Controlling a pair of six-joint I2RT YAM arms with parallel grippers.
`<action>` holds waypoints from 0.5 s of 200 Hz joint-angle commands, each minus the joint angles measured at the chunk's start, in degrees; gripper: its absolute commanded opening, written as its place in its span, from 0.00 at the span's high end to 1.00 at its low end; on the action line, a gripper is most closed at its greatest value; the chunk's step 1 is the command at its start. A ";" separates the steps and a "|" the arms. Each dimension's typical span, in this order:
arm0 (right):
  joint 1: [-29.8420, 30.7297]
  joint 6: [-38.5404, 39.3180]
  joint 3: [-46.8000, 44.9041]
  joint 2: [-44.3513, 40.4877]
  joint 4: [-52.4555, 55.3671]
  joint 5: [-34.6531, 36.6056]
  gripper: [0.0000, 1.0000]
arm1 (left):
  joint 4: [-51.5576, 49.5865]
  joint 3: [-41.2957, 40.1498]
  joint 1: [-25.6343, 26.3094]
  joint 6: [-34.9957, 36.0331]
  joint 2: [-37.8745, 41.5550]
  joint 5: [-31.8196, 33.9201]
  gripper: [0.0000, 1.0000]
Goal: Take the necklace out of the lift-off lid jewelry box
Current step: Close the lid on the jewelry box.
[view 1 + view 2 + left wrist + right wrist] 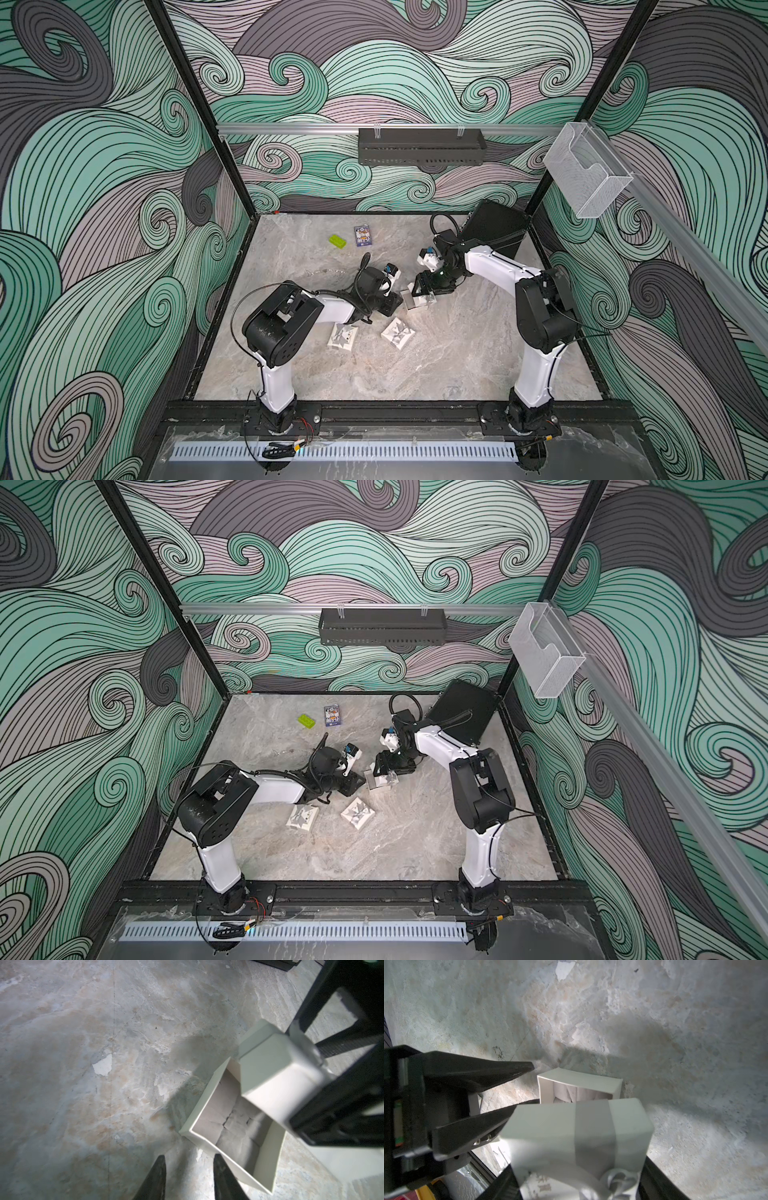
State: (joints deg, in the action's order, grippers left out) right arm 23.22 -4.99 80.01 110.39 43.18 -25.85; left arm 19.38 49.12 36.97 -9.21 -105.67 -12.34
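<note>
Left wrist view: my left claw (189, 1157) is standing part open and empty, one finger just beside the wall of the box (199, 1105).
Right wrist view: my right claw (579, 1174) is gripping the lid (571, 1126), holding it tilted just over the box.
Box: sitting open on the table (83, 1064), showing only grey foam (234, 1126).
Necklace: I am not finding it in the box; in a top view a thin chain-like trace (324, 272) is lying on the table beyond my left wrist, too faint to name.
Progress: lid removal is looking done; the lift-out I am judging either pending or finished, depending on that trace.
</note>
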 commanded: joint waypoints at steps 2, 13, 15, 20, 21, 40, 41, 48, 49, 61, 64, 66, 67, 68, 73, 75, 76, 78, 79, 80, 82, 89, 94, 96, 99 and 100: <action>-0.11 -0.28 1.87 1.01 1.11 -1.94 0.28 | 1.81 0.41 -0.25 1.13 -0.19 0.88 0.63; -0.10 -0.45 1.99 1.31 1.04 -2.30 0.27 | 1.73 0.37 -0.28 1.14 -0.18 0.80 0.63; -0.10 -0.45 1.99 1.38 1.08 -2.33 0.27 | 1.72 0.43 -0.24 1.13 -0.23 0.82 0.63; -0.04 -0.45 1.99 1.54 1.08 -2.34 0.27 | 1.70 0.38 -0.23 1.08 -0.28 0.85 0.63; -0.07 -0.45 1.99 1.56 1.10 -2.40 0.27 | 1.71 0.37 -0.23 1.10 -0.31 0.84 0.63; -0.11 -0.63 1.99 2.09 1.04 -2.68 0.27 | 1.89 0.48 -0.23 1.13 -0.55 0.91 0.63; -0.11 -0.63 1.99 2.14 1.08 -2.70 0.27 | 1.89 0.51 -0.28 1.13 -0.57 0.91 0.63; -0.03 -0.64 2.08 2.26 1.10 -2.89 0.27 | 1.89 0.60 -0.26 1.13 -0.74 0.89 0.63; -0.03 -0.63 2.13 2.32 1.02 -2.94 0.27 | 1.94 0.66 -0.24 1.13 -0.75 0.90 0.63; 0.03 -0.68 2.40 2.63 1.10 -3.00 0.27 | 2.05 0.77 -0.24 1.04 -0.97 0.91 0.63; 0.06 -0.68 2.52 2.76 1.12 -2.96 0.26 | 2.13 0.80 -0.23 1.04 -1.03 0.91 0.63; 0.07 -0.67 2.59 2.80 1.16 -3.09 0.26 | 2.15 0.80 -0.23 0.99 -1.10 0.91 0.63; 0.07 -0.69 2.64 2.81 1.14 -3.03 0.26 | 2.15 0.84 -0.23 0.97 -1.11 0.91 0.63; 0.11 -0.71 2.67 2.86 1.17 -3.01 0.26 | 2.20 0.82 -0.23 0.96 -1.11 0.87 0.63; 0.13 -0.64 2.82 2.98 1.21 -3.07 0.26 | 2.36 0.87 -0.23 0.95 -1.20 0.90 0.63; 0.22 -0.63 2.97 3.05 1.21 -3.07 0.26 | 2.34 0.88 -0.25 0.95 -1.27 0.89 0.63; 0.23 -0.63 3.01 3.11 1.21 -3.07 0.26 | 2.38 0.88 -0.29 0.91 -1.28 0.90 0.63; 0.24 -0.63 3.08 3.11 1.18 -3.07 0.26 | 2.41 0.89 -0.25 0.87 -1.25 0.87 0.63; 0.29 -0.63 3.07 3.18 1.20 -3.07 0.26 | 2.42 0.89 -0.24 0.87 -1.27 0.84 0.63; 0.35 -0.63 3.10 3.22 1.20 -3.07 0.26 | 2.46 0.93 -0.28 0.87 -1.33 0.83 0.63; 0.36 -0.63 3.17 3.31 1.21 -3.07 0.26 | 2.50 1.01 -0.27 0.86 -1.37 0.83 0.63; 0.46 -0.72 3.39 3.55 1.16 -3.06 0.26 | 2.61 1.05 -0.23 0.78 -1.46 0.73 0.63; 0.59 -0.72 3.65 3.81 1.19 -3.07 0.26 | 2.68 1.12 -0.23 0.78 -1.47 0.61 0.63; 0.66 -0.72 3.77 3.90 1.20 -3.07 0.26 | 2.68 1.10 -0.23 0.78 -1.54 0.57 0.63; 0.79 -0.72 3.84 3.99 1.15 -3.09 0.26 | 2.73 1.21 -0.23 0.75 -1.56 0.60 0.63; 0.78 -0.72 3.89 4.02 1.18 -3.04 0.26 | 2.75 1.22 -0.23 0.72 -1.51 0.53 0.63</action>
State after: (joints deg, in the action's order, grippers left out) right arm 23.33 -5.19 81.89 113.51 43.55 -27.94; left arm 20.14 49.15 36.97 -8.97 -105.84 -12.01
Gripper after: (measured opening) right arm 0.743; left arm 0.371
